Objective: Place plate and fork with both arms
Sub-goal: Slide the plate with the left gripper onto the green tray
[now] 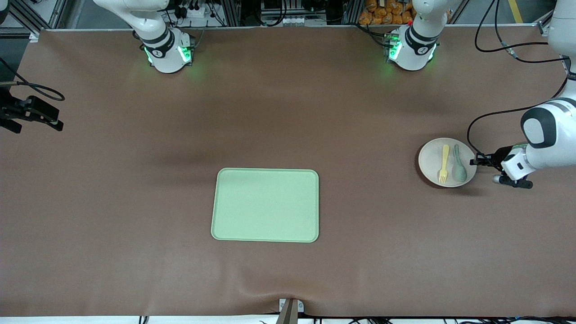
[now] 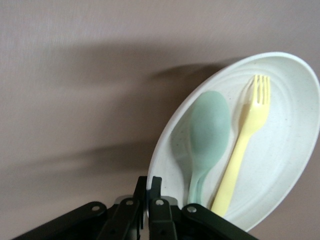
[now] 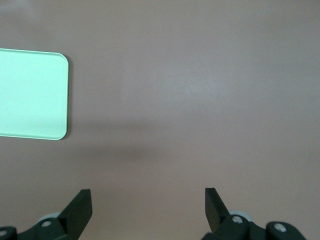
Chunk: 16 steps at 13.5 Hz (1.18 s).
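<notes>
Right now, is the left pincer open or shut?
Shut on the small round off-white plate: the left pincer has its fingers pressed together over the plate's rim.

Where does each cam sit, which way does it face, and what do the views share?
Front: high across the table, facing both bases; tray mid-table.
Left wrist: on the left arm, looks along the left gripper, shut on the plate rim; fork, spoon on it.
Right wrist: over bare table, right gripper open.
Shared: front/left wrist show the plate; front/right wrist the tray.

fork (image 1: 444,163) beside spoon (image 1: 458,164), on plate (image 1: 429,160)
</notes>
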{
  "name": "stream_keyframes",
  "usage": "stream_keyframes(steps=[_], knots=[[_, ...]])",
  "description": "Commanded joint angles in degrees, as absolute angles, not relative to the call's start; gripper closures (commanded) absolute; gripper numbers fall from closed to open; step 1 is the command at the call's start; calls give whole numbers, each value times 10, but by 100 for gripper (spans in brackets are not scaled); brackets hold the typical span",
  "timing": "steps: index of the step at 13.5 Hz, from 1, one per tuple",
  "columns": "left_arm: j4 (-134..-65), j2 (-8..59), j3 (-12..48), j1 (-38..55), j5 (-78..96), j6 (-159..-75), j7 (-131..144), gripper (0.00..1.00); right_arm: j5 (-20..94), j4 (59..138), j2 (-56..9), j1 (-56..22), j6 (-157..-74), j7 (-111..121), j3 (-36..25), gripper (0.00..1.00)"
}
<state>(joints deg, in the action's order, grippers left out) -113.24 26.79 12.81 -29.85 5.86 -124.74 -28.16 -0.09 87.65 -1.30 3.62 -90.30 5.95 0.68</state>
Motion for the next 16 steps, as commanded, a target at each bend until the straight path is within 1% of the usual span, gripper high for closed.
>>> stream_keyframes(steps=[1,3,6,10,16], knots=[[-1100,264,146,-301,95,-1207,-277,100,-4,867,-16,40,-895,64,8,0],[-1081,264,154,-299,129,-1181,-275,100,-4,868,-15,40,-894,64,8,0],[-1039,274,182,-281,135,-1149,-242,100,-4,868,-15,40,-895,64,8,0],[-987,297,182,-193,137,-1134,-149,100,-4,868,-15,40,-894,64,8,0],[-891,373,183,-78,145,-1134,-35,100,-4,868,-16,43,-894,64,7,0]])
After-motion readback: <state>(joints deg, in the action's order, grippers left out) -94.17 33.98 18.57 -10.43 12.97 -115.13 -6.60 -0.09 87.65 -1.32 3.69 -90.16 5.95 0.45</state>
